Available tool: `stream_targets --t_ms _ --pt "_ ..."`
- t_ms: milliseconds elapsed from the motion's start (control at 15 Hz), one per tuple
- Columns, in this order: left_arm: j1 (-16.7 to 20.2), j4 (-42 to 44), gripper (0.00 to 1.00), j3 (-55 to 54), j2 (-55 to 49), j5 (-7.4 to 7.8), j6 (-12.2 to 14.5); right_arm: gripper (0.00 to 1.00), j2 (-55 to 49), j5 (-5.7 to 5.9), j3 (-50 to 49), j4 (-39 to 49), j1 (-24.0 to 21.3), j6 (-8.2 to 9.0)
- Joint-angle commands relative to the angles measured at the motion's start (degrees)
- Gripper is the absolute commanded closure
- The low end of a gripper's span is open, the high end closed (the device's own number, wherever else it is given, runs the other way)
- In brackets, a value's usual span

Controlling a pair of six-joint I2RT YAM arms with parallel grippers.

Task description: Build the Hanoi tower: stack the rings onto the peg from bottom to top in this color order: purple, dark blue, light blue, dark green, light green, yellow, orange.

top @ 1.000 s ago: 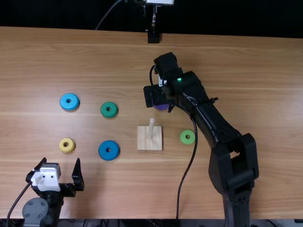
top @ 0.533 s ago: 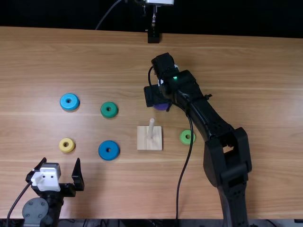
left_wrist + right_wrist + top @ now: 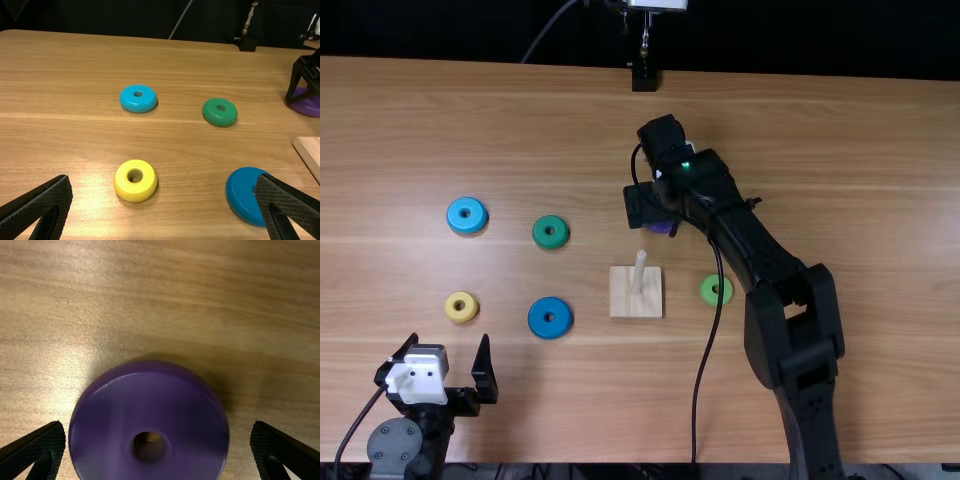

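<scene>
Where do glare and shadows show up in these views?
Left wrist view: bright glare on the table beside the yellow ring; right wrist view: glare beside the purple ring, a thin highlight near its rim, soft shadow along one edge; top view: faint shadow beside the left tool.

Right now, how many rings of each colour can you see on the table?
Purple ring: 1
Blue rings: 2, dark blue ring and light blue ring
Green rings: 2, dark green ring and light green ring
Yellow ring: 1
Total: 6
</scene>
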Motion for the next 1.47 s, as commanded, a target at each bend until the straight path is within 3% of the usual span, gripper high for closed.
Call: stream_targets --t_ms 0,333,467,667,733,1000,1400 --pt "0.64 -4.44 0.0 -5.93 -0.62 -0.19 0.62 0.0 2.08 0.56 2.57 -0.4 0.2 0.69" --pt "0.64 -4.54 0.0 -5.93 -0.62 -0.19 0.62 0.0 3.83 0.56 4.86 -5.25 0.82 0.8" --pt "0.64 -4.54 0.0 -5.93 -0.62 -0.19 0.62 0.43 3.83 0.56 4.95 -4.83 0.91 0.69" --pt "0.64 -4.44 0.0 -5.93 -0.62 -0.19 0.62 0.84 3.75 0.56 4.77 -5.14 1.52 0.69" --pt "0.64 -4.44 0.0 -5.93 -0.62 -0.19 0.62 0.89 3.75 0.56 4.86 -5.14 1.87 0.59" --pt "0.64 -4.54 0.0 -5.93 -0.62 -0.19 0.62 0.9 0.76 0.56 5.03 -7.36 2.66 0.59" --pt "0.64 -4.54 0.0 -5.93 -0.62 -0.19 0.62 0.89 -4.08 0.24 16.55 -28.45 3.01 -0.36"
